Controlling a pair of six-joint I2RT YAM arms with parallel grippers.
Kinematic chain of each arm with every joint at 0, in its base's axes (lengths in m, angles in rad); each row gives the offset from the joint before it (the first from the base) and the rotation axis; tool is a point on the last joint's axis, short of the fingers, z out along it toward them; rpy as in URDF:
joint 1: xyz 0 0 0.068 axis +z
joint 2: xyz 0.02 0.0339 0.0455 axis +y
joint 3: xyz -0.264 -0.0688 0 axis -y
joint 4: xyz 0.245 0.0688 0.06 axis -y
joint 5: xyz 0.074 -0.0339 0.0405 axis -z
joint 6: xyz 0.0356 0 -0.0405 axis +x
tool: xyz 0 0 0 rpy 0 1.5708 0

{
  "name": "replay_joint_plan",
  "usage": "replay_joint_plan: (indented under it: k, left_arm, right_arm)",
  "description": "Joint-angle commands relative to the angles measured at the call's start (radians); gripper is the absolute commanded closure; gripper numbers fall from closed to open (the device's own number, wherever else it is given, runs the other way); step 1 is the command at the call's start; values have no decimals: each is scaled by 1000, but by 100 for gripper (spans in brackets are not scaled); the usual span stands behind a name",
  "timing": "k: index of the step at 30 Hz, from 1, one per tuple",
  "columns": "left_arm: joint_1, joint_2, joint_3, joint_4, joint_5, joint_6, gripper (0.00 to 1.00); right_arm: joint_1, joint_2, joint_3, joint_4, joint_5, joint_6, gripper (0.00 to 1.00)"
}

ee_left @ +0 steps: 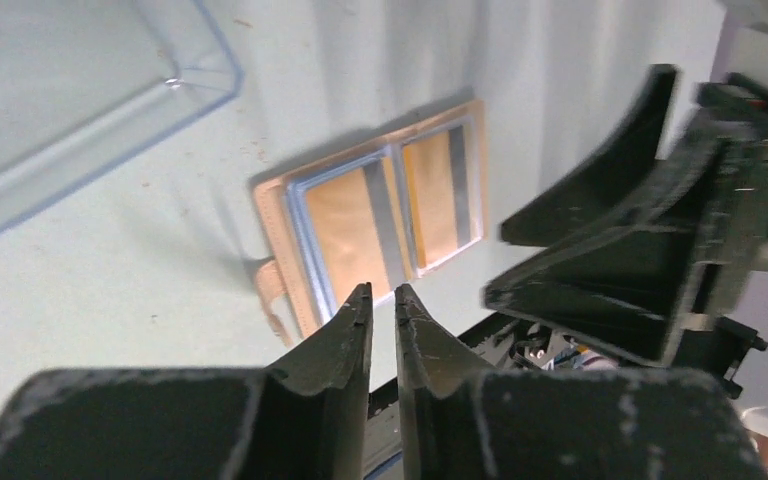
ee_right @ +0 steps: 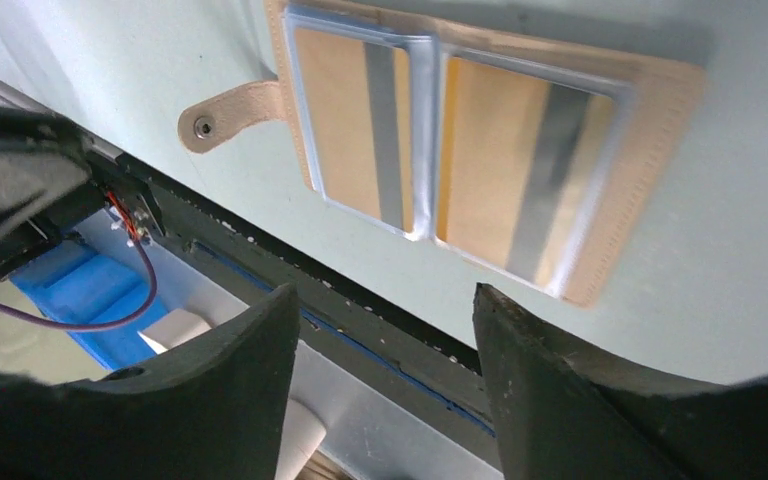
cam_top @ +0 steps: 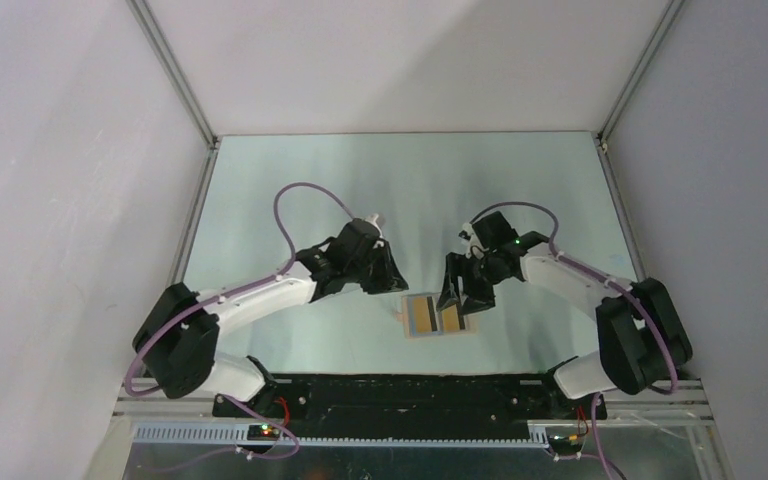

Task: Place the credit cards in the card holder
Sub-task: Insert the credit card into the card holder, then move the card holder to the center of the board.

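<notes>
Credit cards (ee_right: 335, 120) x2 inside open card holder (ee_right: 662, 105)

Card holder lying open, both credit cards in it.

The tan card holder (ee_right: 665, 140) lies spread flat on the table (cam_top: 360, 180), inner side up, close to the near edge. Each of its two clear-fronted, blue-edged pockets holds one of the orange-yellow credit cards (ee_right: 335, 120). The cards sit side by side, stripe side up, stripes parallel. A small strap (ee_right: 225, 112) with a snap sticks out from one short side.
</notes>
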Motion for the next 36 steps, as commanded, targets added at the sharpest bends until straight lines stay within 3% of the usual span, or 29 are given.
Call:
replay_joint_plan:
  k: [1, 7, 18, 29, 36]
  left_arm:
    - [28, -42, -55, -8, -11, 26, 81]
    - [30, -69, -116, -10, -5, 11, 80]
    - [32, -80, -129, -7, 1, 8, 79]
    - [12, -6, -52, -49, 10, 58, 61]
    - [-33, 79, 23, -108, -12, 71, 57]
  right_arm:
    - [-68, -85, 29, -104, 61, -44, 29]
    - [-219, -72, -13, -102, 83, -91, 18]
    - [-235, 188, -30, 58, -50, -106, 30]
    - [-231, 195, -30, 90, -134, -90, 32]
    - [-224, 146, -30, 88, -159, -76, 33]
